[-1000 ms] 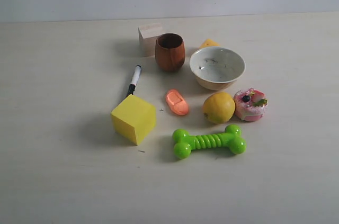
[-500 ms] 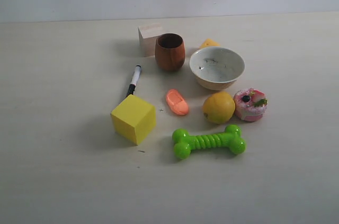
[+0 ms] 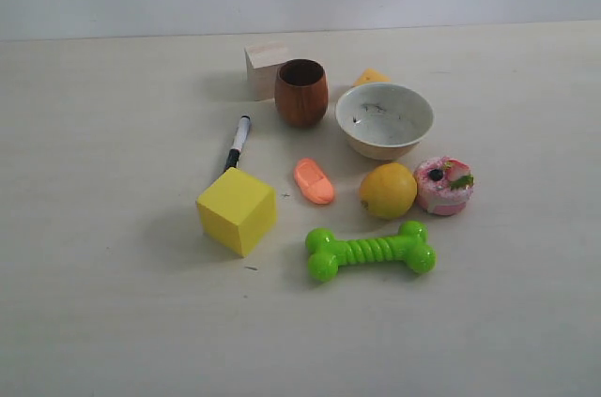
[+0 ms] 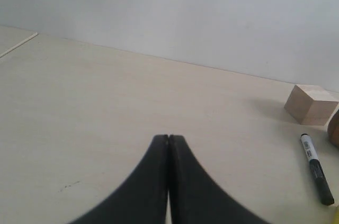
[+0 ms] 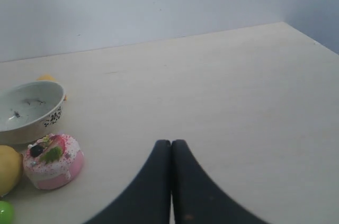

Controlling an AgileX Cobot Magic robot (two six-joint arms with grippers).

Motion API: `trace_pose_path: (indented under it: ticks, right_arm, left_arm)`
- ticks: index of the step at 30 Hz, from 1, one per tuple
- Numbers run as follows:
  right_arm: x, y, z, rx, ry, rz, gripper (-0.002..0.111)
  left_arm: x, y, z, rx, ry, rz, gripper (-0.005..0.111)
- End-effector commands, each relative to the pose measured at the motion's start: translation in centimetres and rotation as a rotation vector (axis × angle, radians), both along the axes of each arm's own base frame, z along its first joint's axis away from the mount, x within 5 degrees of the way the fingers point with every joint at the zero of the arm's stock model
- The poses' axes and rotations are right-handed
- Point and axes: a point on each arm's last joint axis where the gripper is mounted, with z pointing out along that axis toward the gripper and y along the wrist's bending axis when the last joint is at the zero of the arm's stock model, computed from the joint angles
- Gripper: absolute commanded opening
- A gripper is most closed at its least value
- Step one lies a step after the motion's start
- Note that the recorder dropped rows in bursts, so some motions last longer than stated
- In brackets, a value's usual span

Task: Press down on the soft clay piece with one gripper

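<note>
The soft clay piece (image 3: 315,181) is a small salmon-orange oval lump with a flat dent. It lies on the table in the exterior view, between the yellow cube (image 3: 237,210) and the lemon (image 3: 388,190). Neither arm shows in the exterior view. My left gripper (image 4: 168,137) is shut with nothing in it, over bare table, with the marker (image 4: 317,168) off to one side. My right gripper (image 5: 171,142) is shut and empty too, over bare table beside the pink doughnut toy (image 5: 52,161). The clay shows in neither wrist view.
Around the clay stand a brown wooden cup (image 3: 301,92), a white bowl (image 3: 385,119), a pink doughnut toy (image 3: 444,185), a green bone toy (image 3: 370,251), a black marker (image 3: 238,142), a pale wooden block (image 3: 265,68) and a small orange-yellow piece (image 3: 370,77).
</note>
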Motion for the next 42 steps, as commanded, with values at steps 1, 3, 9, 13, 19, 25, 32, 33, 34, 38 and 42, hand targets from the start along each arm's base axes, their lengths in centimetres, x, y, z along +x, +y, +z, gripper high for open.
trace_pose_path:
  ticks: [1,3,9,13,19,25,32,33,34,38,42]
  right_arm:
    - [-0.01,0.01,-0.07,-0.001,-0.008,0.001,0.000]
    - [-0.01,0.01,-0.07,-0.001,-0.008,0.001,0.000]
    - [-0.01,0.01,-0.07,-0.001,-0.008,0.001,0.000]
    - [-0.01,0.01,-0.07,-0.001,-0.008,0.001,0.000]
    - [-0.01,0.01,-0.07,-0.001,-0.008,0.001,0.000]
    - [-0.01,0.01,-0.07,-0.001,-0.008,0.001,0.000]
    - [-0.01,0.01,-0.07,-0.001,-0.008,0.001,0.000]
    - [-0.01,0.01,-0.07,-0.001,-0.008,0.001,0.000]
    - [-0.01,0.01,-0.07,-0.001,-0.008,0.001,0.000]
    - [-0.01,0.01,-0.07,-0.001,-0.008,0.001,0.000]
    - [-0.01,0.01,-0.07,-0.001,-0.008,0.001,0.000]
  left_arm:
    - [-0.14,0.03,-0.58,-0.001,0.054,0.002,0.000]
    - [-0.25,0.04,-0.99,0.024,0.102,-0.007,0.000]
    - [-0.22,-0.23,-0.92,0.098,0.095,-0.065,0.000]
    - [-0.24,-0.60,-0.97,-0.004,0.098,-0.083,0.000]
    - [-0.22,-0.60,-0.91,0.090,0.092,-0.105,0.000]
    - [-0.23,-0.60,-0.93,0.171,0.094,-0.123,0.000]
    - [-0.23,-0.60,-0.93,0.171,0.094,-0.123,0.000]
    - [-0.23,-0.60,-0.93,0.171,0.094,-0.123,0.000]
    - [-0.23,-0.60,-0.93,0.171,0.094,-0.123,0.000]
    - [-0.23,-0.60,-0.93,0.171,0.094,-0.123,0.000]
    - [-0.23,-0.60,-0.93,0.171,0.094,-0.123,0.000]
